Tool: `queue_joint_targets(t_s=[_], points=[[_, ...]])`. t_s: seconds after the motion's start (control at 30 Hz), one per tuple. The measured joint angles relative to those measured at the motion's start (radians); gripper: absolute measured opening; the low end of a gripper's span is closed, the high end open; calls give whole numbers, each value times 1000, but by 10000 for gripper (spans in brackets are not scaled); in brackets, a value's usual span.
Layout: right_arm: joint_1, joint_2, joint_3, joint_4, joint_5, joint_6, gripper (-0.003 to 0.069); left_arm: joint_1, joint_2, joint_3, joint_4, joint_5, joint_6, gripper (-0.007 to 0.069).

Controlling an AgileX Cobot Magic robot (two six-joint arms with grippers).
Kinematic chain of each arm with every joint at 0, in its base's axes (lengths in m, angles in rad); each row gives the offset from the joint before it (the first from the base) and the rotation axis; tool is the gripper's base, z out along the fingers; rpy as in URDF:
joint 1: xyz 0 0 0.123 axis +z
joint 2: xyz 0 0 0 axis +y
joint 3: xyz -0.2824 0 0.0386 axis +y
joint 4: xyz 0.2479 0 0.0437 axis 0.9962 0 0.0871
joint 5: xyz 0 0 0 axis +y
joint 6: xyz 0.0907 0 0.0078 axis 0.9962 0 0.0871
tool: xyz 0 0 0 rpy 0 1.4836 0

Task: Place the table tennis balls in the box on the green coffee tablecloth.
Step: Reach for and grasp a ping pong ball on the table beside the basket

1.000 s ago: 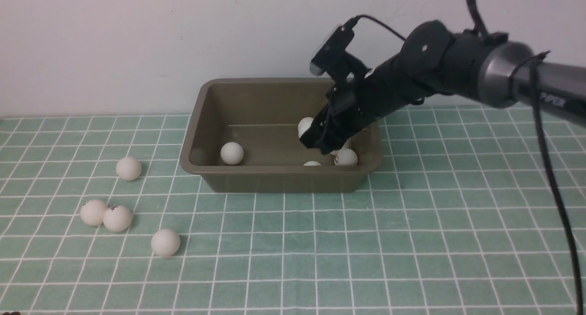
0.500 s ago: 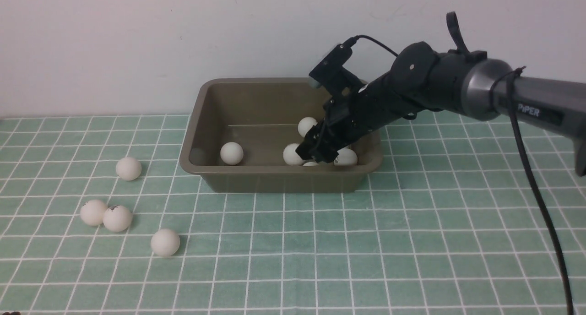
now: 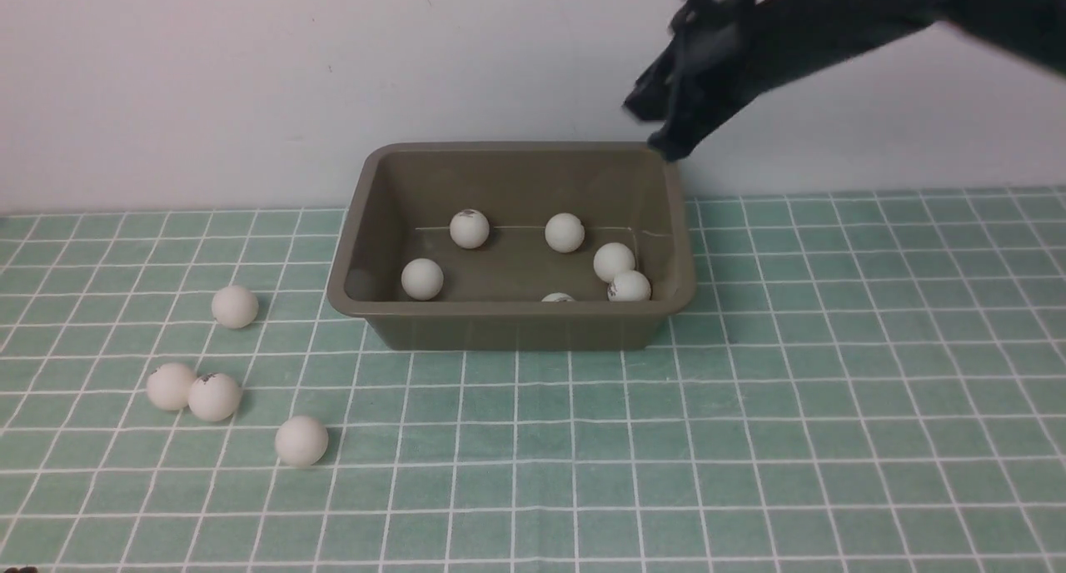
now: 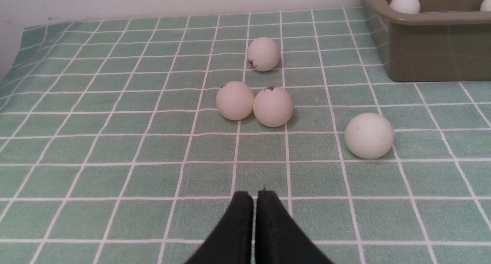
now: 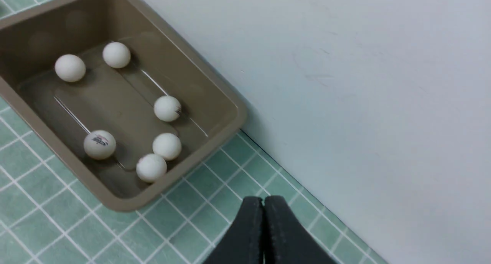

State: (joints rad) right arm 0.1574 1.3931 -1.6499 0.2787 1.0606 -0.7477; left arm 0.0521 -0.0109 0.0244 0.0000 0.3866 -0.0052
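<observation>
The olive-brown box (image 3: 508,331) stands at the back of the green coffee tablecloth (image 3: 749,431). Several table tennis balls lie inside it, one (image 3: 470,228) near the back and one (image 3: 630,286) at the front right. Several more sit on the cloth to the left: one alone (image 3: 234,306), a touching pair (image 3: 214,396), and one nearer (image 3: 301,440). My right gripper (image 3: 669,144), blurred, hangs above the box's back right corner; the right wrist view shows it (image 5: 264,198) shut and empty. My left gripper (image 4: 255,194) is shut and empty, a short way before the pair (image 4: 273,106).
A white wall (image 3: 250,73) rises directly behind the box. In the left wrist view the cloth ends at the far left near the wall, and the box (image 4: 433,53) stands to the right of the loose balls.
My right gripper has risen out of the box, up and to the right, and has gone from open to shut and empty. One more ball now lies loose in the box, rolled toward the back.
</observation>
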Motion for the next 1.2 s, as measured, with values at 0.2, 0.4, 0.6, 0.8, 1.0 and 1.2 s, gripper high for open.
queue_joint_targets(t_s=[0.2, 0.4, 0.6, 0.8, 1.0, 1.2], points=[[-73, -277, 407, 31, -225, 1, -10, 0, 0, 0, 0, 0, 0, -4], [-75, -468, 848, 137, -495, 36, -10, 0, 0, 0, 0, 0, 0, -4], [-75, -516, 1072, 214, -648, 45, -10, 0, 0, 0, 0, 0, 0, -4], [-75, -522, 1215, 334, -785, 52, -10, 0, 0, 0, 0, 0, 0, -4], [-75, -524, 1280, 514, -922, 65, -10, 0, 0, 0, 0, 0, 0, -4], [-75, -528, 1323, 647, -1012, 69, -10, 0, 0, 0, 0, 0, 0, -4]])
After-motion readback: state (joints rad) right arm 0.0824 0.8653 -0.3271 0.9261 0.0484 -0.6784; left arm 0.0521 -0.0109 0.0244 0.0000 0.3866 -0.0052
